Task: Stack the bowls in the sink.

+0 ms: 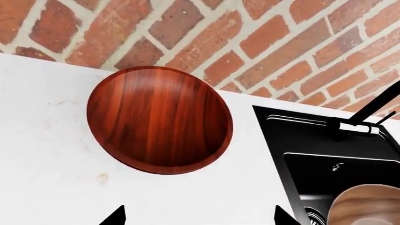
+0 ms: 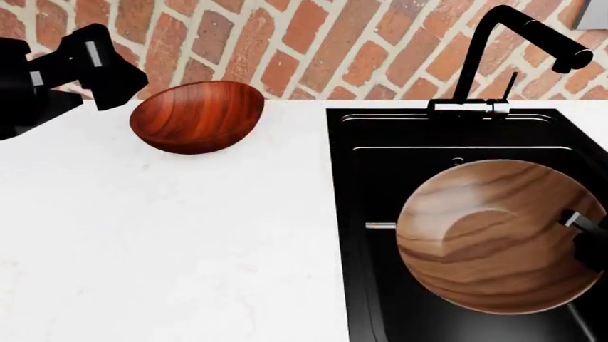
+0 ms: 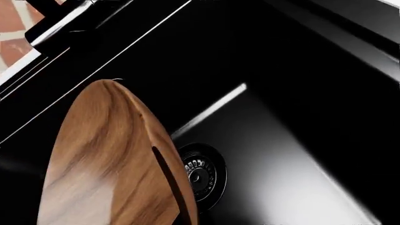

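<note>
Head view: right pincer (image 2: 582,226) grips the large bowl (image 2: 494,235) over the sink (image 2: 380,142).
Small bowl (image 2: 198,115) sits upper left on the counter (image 2: 171,249); left pincer (image 2: 105,68) beside it, spread open.

Glossy reddish wood-grain bowl (image 2: 196,115) on smooth white counter (image 2: 171,242); paler walnut bowl (image 2: 499,235) (satin sheen) over shiny black sink (image 2: 399,135), metal drain (image 3: 201,176), rough brick wall (image 2: 314,43).

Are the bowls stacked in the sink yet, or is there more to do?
Not yet. The big light bowl is over the sink, tilted, with the right claw at its rim, so it seems gripped, not set down. The small red bowl sits on the counter; the left claw hovers beside it. Both bowls need placing, red inside light.
</note>
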`<state>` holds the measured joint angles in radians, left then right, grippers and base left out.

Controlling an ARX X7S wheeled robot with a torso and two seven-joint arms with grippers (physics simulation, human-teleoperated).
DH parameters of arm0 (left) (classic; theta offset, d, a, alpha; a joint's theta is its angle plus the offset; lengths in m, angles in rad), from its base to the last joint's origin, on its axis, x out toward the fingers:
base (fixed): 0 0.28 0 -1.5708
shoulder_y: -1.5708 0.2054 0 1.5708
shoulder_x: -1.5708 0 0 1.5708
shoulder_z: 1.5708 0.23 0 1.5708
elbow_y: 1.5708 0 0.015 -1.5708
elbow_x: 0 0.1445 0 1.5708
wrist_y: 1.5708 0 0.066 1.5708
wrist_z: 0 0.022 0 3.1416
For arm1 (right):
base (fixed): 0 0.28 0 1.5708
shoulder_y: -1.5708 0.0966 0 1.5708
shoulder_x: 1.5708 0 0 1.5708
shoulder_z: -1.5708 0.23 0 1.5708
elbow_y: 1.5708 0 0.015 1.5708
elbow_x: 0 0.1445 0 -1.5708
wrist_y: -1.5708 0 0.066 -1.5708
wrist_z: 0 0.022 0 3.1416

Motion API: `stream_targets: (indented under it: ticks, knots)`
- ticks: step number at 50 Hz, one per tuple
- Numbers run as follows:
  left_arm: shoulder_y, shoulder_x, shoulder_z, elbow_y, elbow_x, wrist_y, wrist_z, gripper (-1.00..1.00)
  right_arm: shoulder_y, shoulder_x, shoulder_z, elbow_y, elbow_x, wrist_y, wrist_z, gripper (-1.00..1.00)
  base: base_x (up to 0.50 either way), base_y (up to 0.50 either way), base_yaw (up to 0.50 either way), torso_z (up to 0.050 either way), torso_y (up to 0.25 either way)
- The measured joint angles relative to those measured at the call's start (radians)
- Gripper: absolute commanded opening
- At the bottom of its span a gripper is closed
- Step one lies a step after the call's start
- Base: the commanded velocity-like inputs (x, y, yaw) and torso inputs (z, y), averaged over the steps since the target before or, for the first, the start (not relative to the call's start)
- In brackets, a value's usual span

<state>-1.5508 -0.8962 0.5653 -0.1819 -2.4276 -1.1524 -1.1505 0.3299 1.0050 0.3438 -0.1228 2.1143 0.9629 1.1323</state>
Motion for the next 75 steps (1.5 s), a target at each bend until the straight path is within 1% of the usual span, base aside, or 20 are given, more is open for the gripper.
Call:
stream_targets:
  ticks: [19,20,34,44,62,75]
  knots:
    - [0.014,-0.002,0.003,-0.001,0.016,0.006,0.02,1.0,0.051,-0.033,-0.155,0.079,-0.109,0.046,-0.061,-1.0,0.0,0.0,0.0,0.0,0.001]
    - [0.015,-0.002,0.003,-0.001,0.018,0.006,0.022,1.0,0.052,-0.033,-0.16,0.082,-0.113,0.048,-0.062,1.0,0.0,0.0,0.0,0.0,0.0]
    - [0.023,-0.002,0.006,-0.002,0.029,0.01,0.036,1.0,0.065,-0.032,-0.198,0.104,-0.137,0.058,-0.075,1.0,0.0,0.0,0.0,0.0,0.0]
    - [0.025,-0.002,0.008,-0.003,0.035,0.012,0.044,1.0,0.068,-0.017,-0.188,0.101,-0.12,0.05,-0.065,1.0,0.0,0.0,0.0,0.0,0.0]
    - [0.018,0.01,0.012,-0.029,0.069,0.014,0.069,1.0,0.116,0.049,-0.106,0.011,0.041,-0.007,0.028,1.0,0.0,0.0,0.0,0.0,0.0]
    - [0.025,0.044,0.009,-0.081,0.151,0.037,0.127,1.0,0.124,0.076,-0.045,-0.079,0.162,-0.051,0.087,1.0,0.0,0.0,0.0,0.0,0.0]
